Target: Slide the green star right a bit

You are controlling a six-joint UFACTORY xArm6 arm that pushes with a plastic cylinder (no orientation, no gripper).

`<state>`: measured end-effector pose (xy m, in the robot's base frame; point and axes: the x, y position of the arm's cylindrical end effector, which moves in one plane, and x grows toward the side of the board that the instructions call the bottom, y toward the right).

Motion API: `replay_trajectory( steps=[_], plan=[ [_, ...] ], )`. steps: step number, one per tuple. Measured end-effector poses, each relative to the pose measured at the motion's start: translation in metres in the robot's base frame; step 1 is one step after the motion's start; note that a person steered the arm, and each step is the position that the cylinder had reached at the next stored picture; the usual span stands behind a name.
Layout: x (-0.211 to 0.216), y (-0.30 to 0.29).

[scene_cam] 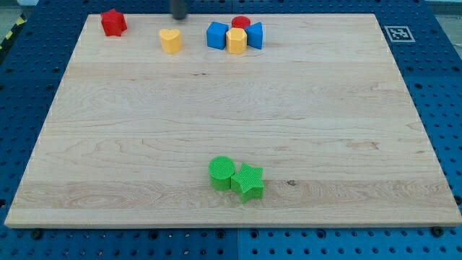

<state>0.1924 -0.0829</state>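
The green star (248, 181) lies near the view's bottom middle of the wooden board (144, 130). A green cylinder (221, 172) touches its left side. My tip (178, 18) is at the view's top edge, blurred, just right of and above the yellow heart (170, 40), far from the green star.
A red star (113, 22) sits at the top left. A cluster at the top middle holds a blue block (216, 35), a yellow hexagon (236, 40), a red cylinder (241, 23) and a second blue block (255, 35). A blue pegboard table surrounds the board.
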Motion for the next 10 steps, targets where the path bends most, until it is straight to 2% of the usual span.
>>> replay_trajectory(
  steps=[1,2,3,4,5,7,8,9,10],
  plan=[
    [0.001,0.075],
    [0.0,0.183],
    [0.047,0.249],
    [0.149,0.25],
    [0.218,0.208],
    [0.251,0.03],
    [0.292,-0.04],
    [0.353,-0.061],
    [0.404,-0.02]
  ],
)
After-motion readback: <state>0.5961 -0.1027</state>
